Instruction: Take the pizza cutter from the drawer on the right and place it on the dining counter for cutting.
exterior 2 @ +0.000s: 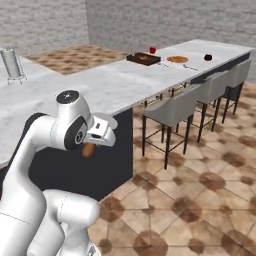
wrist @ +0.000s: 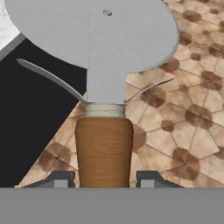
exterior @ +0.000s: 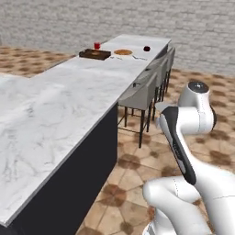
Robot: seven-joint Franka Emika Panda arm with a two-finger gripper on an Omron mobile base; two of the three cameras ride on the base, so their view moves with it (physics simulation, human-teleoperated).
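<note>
Beyond tiled floor [wrist: 188, 131] and dark desk base, with end effector [wrist: 104, 177] pinching the pizza cutter [wrist: 103, 87] by its brown handle, wheel toward twelve o'clock: lift above the marble dining desk [exterior: 69, 96], then lower flat before releasing.

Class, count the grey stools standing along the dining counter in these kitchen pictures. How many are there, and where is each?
3, in a row along the dining counter: nearest stool, middle stool, farthest stool. More may be hidden beyond the frame.

Grey brick walls [exterior: 114, 18], brown patterned tile floor [exterior 2: 200, 200], grey stools [exterior 2: 172, 112], perhaps four.
</note>
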